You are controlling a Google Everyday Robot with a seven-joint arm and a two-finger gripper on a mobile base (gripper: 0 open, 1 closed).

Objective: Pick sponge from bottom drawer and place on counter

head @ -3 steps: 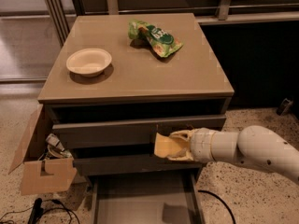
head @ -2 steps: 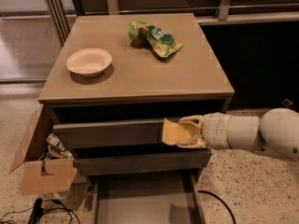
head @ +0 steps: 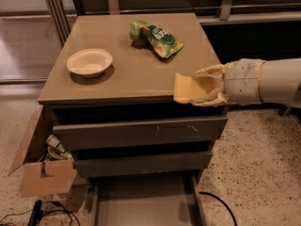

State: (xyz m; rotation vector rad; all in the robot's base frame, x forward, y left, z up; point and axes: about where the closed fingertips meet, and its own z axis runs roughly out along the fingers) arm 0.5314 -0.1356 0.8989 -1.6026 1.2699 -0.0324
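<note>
My gripper point(head: 200, 87) comes in from the right and is shut on the pale yellow sponge point(head: 186, 88). It holds the sponge in the air at the front right corner of the counter point(head: 127, 69), about level with the top slab. The bottom drawer point(head: 143, 204) is pulled open below, with a bare flat floor. The two upper drawer fronts are closed.
A cream round bowl point(head: 89, 62) sits on the left of the counter. A green snack bag point(head: 156, 38) lies at the back middle. An open cardboard box point(head: 42, 166) with clutter stands on the floor at the left. A black cable point(head: 221, 204) lies on the terrazzo floor.
My gripper has risen with the sponge from in front of the upper drawer fronts to the level of the counter top, and moved a little right.
</note>
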